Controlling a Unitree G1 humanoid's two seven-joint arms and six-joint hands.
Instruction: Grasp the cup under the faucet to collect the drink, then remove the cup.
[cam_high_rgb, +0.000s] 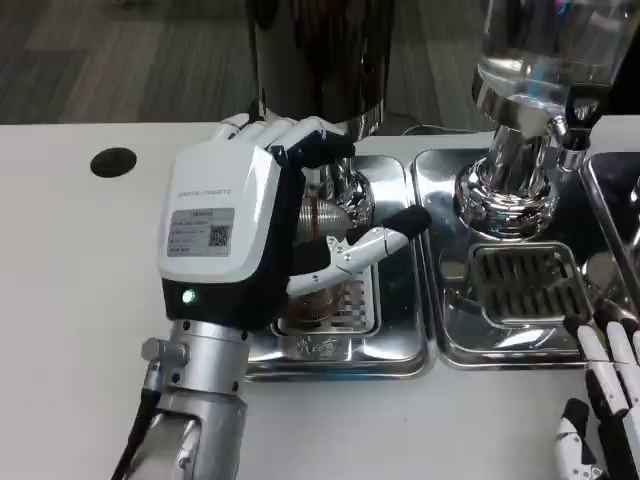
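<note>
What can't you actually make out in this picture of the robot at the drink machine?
- Cup: mostly hidden behind the left hand in the head view; how full it is cannot be told.
- Faucet above the cup: covered by the same hand's fingers.
- Right hand: cut off by the picture's lower right edge.
- Dispenser: top cut off.

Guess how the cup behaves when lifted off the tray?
The cup looks clear and thin-walled, so probably light and squeezable in the left robot hand. Brownish liquid seems to sit inside, so tilting may spill. The steel tray is glossy, so it may slide if nudged.
</note>
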